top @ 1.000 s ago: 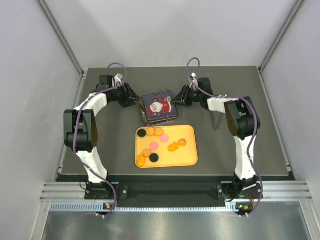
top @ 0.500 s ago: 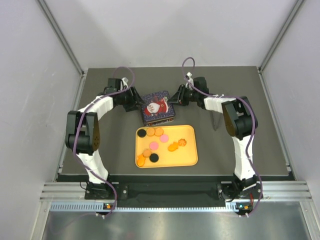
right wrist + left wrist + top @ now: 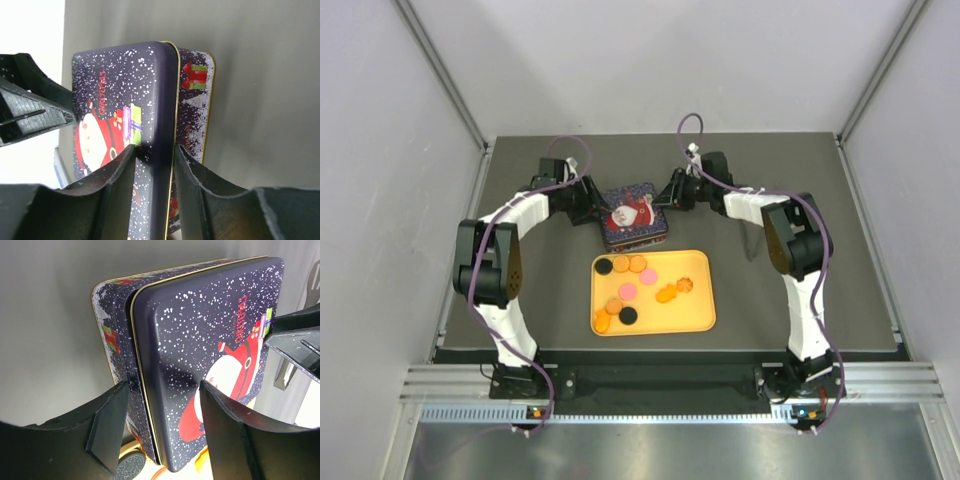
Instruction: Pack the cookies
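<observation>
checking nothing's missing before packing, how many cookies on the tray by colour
orange cookies: 6
pink cookies: 2
black cookies: 2
total: 10, all on the tray

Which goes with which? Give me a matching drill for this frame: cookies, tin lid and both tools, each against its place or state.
Things:
1. cookies
2. tin lid
3. left tool
4. right tool

Places and states:
A. open, astride the tin's edge
B. lying on the yellow tray
C. narrow, fingers against the lid's rim
D. dark blue with a Santa, between the two tools

Pairs: 1-B, 2-D, 3-A, 4-C
</observation>
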`<state>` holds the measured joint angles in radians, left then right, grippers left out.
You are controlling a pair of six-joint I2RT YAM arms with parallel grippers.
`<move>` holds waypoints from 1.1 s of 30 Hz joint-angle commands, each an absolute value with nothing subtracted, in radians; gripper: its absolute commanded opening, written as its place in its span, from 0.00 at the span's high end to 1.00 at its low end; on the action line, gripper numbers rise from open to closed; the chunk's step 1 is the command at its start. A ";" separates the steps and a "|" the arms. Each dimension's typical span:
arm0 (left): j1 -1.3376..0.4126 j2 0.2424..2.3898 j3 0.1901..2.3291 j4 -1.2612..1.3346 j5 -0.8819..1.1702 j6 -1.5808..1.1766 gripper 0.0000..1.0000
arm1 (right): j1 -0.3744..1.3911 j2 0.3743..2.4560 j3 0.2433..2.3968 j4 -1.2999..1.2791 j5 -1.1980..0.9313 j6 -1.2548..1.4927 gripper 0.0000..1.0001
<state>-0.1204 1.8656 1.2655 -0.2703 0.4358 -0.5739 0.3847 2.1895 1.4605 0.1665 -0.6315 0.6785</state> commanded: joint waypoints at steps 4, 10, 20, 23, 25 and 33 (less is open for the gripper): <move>-0.132 1.891 1.269 -0.230 0.434 -0.581 0.37 | 0.423 2.200 1.517 0.086 -0.565 0.581 0.61; -0.140 1.894 1.266 -0.210 0.443 -0.595 0.37 | 0.434 2.187 1.526 0.046 -0.537 0.548 0.60; -0.144 1.899 1.250 -0.153 0.488 -0.624 0.38 | 0.451 2.171 1.528 0.040 -0.540 0.537 0.57; -0.144 1.899 1.246 -0.144 0.499 -0.630 0.37 | 0.454 2.157 1.525 0.038 -0.531 0.537 0.55; -0.144 1.899 1.246 -0.141 0.503 -0.632 0.37 | 0.456 2.151 1.525 0.038 -0.531 0.535 0.53; -0.144 1.890 1.244 -0.141 0.508 -0.635 0.37 | 0.462 2.137 1.528 0.025 -0.522 0.522 0.47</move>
